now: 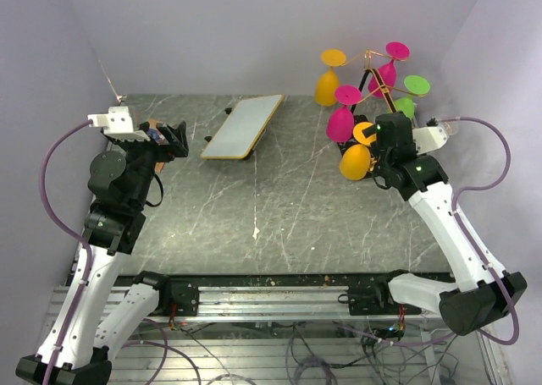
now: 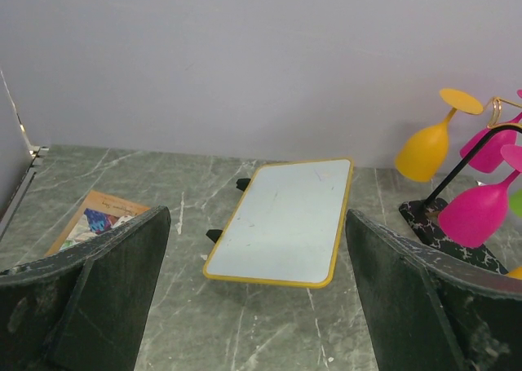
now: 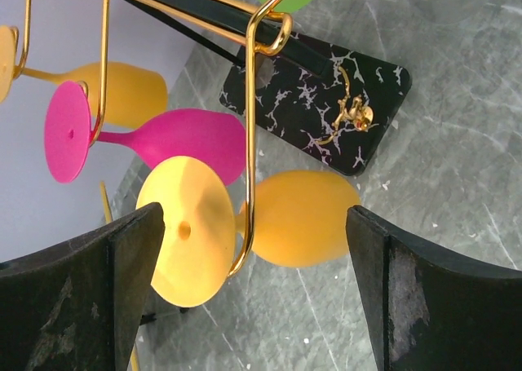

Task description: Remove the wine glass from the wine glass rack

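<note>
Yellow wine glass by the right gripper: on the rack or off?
On: the yellow wine glass hangs by its stem in a gold wire arm of the wine glass rack; the right gripper's open jaws flank it.

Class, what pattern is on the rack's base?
The base is black with white veins; right wrist view.

Bolted to the aluminium rail, the left arm and right arm wear white shells, black joints, 1 looping lilac cable each; dark, scuffed wedge fingers.
</note>
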{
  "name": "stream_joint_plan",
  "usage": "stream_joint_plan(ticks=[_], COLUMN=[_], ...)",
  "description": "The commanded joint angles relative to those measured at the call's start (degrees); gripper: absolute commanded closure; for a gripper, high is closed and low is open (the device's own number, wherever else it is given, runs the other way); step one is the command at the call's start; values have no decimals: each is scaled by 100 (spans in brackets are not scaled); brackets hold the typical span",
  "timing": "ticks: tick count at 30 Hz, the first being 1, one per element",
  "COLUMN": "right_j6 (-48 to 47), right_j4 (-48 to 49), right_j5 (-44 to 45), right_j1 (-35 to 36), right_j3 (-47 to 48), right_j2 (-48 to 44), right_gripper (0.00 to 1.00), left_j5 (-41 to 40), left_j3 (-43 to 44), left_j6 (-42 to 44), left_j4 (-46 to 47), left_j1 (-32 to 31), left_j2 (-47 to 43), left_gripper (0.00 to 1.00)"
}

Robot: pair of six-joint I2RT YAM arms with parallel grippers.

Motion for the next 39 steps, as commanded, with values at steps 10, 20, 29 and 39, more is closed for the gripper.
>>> stream_joint_plan(ticks=[10, 20, 29, 39], right_j6=[-2465, -4856, -4942, -4781], right_j4=[287, 404, 131, 552], right_j5=[-426, -1399, -3298, -5195], right_j1=[-151, -287, -1032, -2110], right_j3=[351, 1272, 2034, 1469], right_j2=[-23, -65, 721, 884], right_gripper=[1, 2, 11, 22], left_j5=[64, 157, 112, 113], left_j3=[-40, -53, -51, -63], left_j6=[53, 40, 56, 74], left_j4=[274, 307, 312, 313], left_j1=[62, 50, -8, -65], left_j2=[-84, -81, -127, -135], left_gripper=[1, 1, 1, 1])
